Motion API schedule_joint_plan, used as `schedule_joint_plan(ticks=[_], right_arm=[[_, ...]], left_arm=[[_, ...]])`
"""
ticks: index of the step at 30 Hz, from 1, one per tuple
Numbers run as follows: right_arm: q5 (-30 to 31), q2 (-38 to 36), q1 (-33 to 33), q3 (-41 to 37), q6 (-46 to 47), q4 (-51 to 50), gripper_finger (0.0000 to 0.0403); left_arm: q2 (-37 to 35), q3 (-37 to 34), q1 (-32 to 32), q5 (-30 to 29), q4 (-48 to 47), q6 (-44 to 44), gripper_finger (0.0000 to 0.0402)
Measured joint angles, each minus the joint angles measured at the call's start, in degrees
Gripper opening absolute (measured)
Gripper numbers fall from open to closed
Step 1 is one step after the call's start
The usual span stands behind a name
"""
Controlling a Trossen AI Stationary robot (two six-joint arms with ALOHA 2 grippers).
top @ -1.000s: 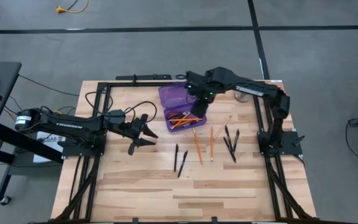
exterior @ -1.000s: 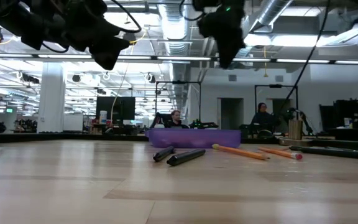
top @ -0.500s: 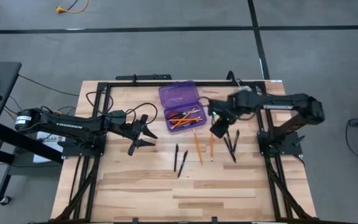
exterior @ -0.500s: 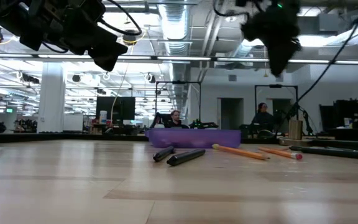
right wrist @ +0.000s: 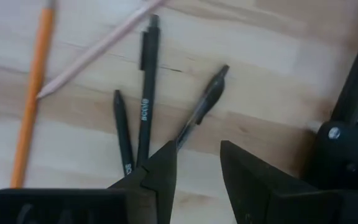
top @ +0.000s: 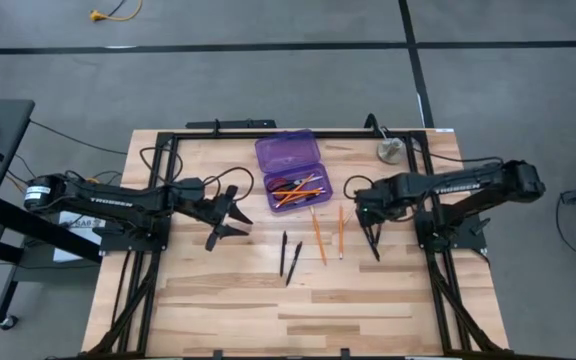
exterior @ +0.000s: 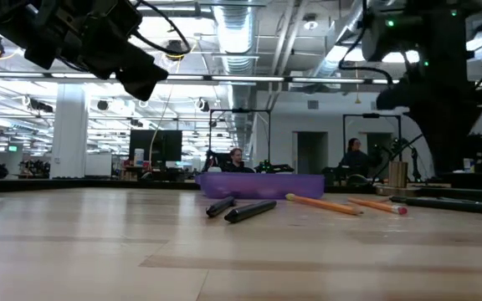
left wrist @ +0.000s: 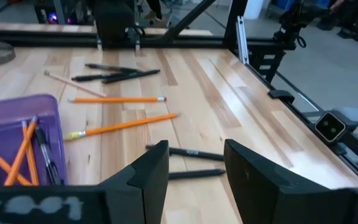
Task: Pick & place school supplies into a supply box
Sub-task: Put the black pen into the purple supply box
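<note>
The supply box [top: 290,170], translucent purple, lies open at the table's far middle. Its tray [top: 296,188] holds orange pencils, a black pen and the red-handled scissors. Two orange pencils [top: 318,232] lie on the wood near the box, with two black pens [top: 288,258] nearer still. Three more black pens [right wrist: 145,106] lie at the right, beside a pale pencil [right wrist: 98,50]. My right gripper [right wrist: 197,152] hangs open just over these three pens [top: 371,235], pointing down. My left gripper [top: 234,214] waits open left of the box, above the table.
A round grey metal disc [top: 390,151] sits at the far right corner. A black frame [top: 268,134] runs round the work area. Bare wood fills the near half of the table [top: 268,310]. People sit in the room behind, seen in the low view.
My right gripper has swung from above the purple box toward the table's right and near side. It has come down over the three black pens. The left arm has kept still.
</note>
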Motion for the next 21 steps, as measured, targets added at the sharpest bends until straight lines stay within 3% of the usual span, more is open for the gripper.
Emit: schedule_joint_plan(ticks=[9, 21], right_arm=[[-0.82, 0.01, 0.0, -4.86, 8.38, 7.29, 0.0118], [-0.88, 0.12, -0.04, -7.75, 17.82, 8.2, 0.0118]], left_arm=[[0.0, 0.0, 0.0, 0.04, -1.78, 0.0, 0.0144], [0.0, 0.0, 0.0, -1.15, -1.7, 0.91, 0.0144]])
